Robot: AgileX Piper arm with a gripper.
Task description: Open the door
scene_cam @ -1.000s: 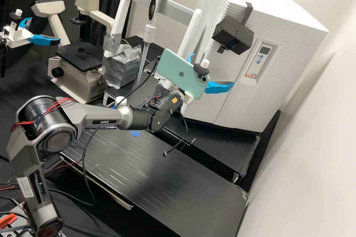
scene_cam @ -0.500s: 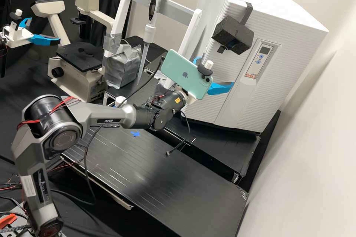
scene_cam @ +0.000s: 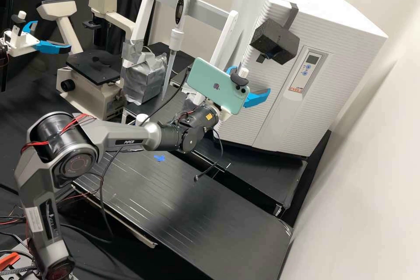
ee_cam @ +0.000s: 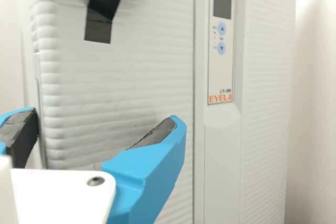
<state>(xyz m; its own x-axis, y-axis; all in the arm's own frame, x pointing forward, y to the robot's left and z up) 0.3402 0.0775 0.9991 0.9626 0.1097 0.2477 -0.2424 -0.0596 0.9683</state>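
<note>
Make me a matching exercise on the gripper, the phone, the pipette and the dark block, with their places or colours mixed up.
1. gripper
2. phone
3. pipette
4. dark block

A. upright, red-topped
B. on the cabinet's front, beside the display panel
C. open, in front of the cabinet
D. pale green, mounted on the arm

Pairs: 1-C, 2-D, 3-A, 4-B

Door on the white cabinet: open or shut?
Shut. In both views the ribbed door lies flush with the front section bearing the control panel, with no gap between.
</note>
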